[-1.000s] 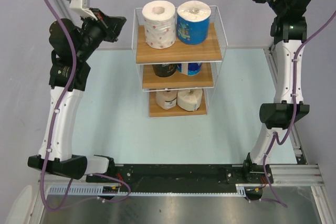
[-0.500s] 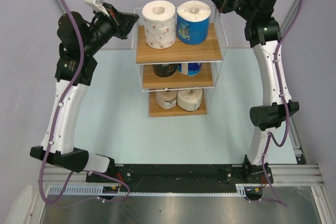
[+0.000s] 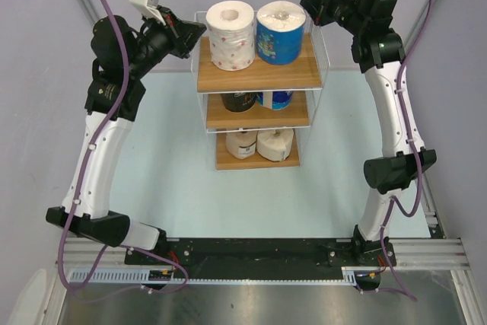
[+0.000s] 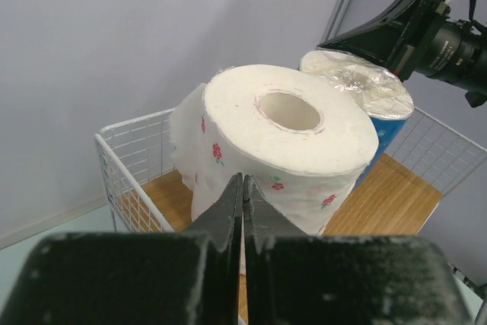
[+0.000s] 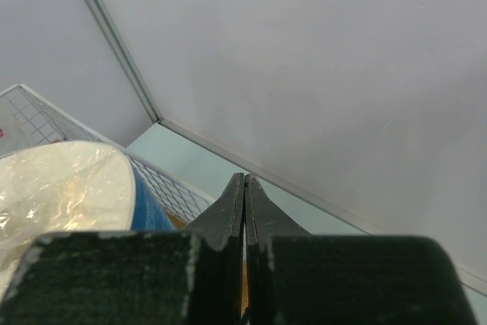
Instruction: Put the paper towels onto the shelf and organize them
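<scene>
Fixed overhead camera looks down from behind the arm bases (image 3: 106, 230) on the whole table (image 3: 167, 180) and shelf (image 3: 298, 72). Both wrist cameras sit close at its top tier, one from each side; all three views share the blue-wrapped roll (image 3: 280, 36).

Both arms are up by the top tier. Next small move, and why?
Probably move both arms in a little to nudge the top rolls into place on the shelf. Its three tiers already hold two rolls each, with the speckled roll and blue roll on top. The left gripper and right gripper are shut on nothing and flank that top pair, so nothing looks left to carry.
</scene>
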`<action>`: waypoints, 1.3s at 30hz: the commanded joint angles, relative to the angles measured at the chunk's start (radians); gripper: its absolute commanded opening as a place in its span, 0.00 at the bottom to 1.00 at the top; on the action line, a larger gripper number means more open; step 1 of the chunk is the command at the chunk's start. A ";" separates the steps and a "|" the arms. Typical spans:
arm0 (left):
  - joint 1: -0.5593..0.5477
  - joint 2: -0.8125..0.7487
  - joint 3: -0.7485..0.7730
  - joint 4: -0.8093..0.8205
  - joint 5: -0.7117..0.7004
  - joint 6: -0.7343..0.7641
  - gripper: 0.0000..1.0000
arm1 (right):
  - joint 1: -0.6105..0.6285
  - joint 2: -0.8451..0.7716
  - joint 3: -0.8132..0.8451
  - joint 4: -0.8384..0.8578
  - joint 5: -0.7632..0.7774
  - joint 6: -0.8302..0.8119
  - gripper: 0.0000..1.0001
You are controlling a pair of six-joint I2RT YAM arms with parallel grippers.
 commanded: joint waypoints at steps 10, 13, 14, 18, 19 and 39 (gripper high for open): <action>-0.019 0.014 0.033 0.009 0.001 0.022 0.00 | 0.008 -0.110 -0.090 0.033 -0.158 -0.051 0.00; -0.019 0.014 0.032 0.009 0.000 0.022 0.01 | 0.008 -0.126 -0.107 0.041 -0.187 -0.052 0.00; -0.019 0.016 0.032 0.009 0.000 0.022 0.00 | 0.006 -0.129 -0.116 0.042 -0.201 -0.052 0.00; -0.019 0.016 0.032 0.011 0.003 0.022 0.00 | 0.008 -0.156 -0.150 0.064 -0.221 -0.048 0.00; -0.019 0.019 0.033 0.011 0.004 0.020 0.00 | 0.008 -0.164 -0.162 0.070 -0.221 -0.048 0.00; -0.051 0.060 0.062 0.006 0.027 0.019 0.00 | -0.028 -0.288 -0.299 0.134 -0.239 -0.042 0.00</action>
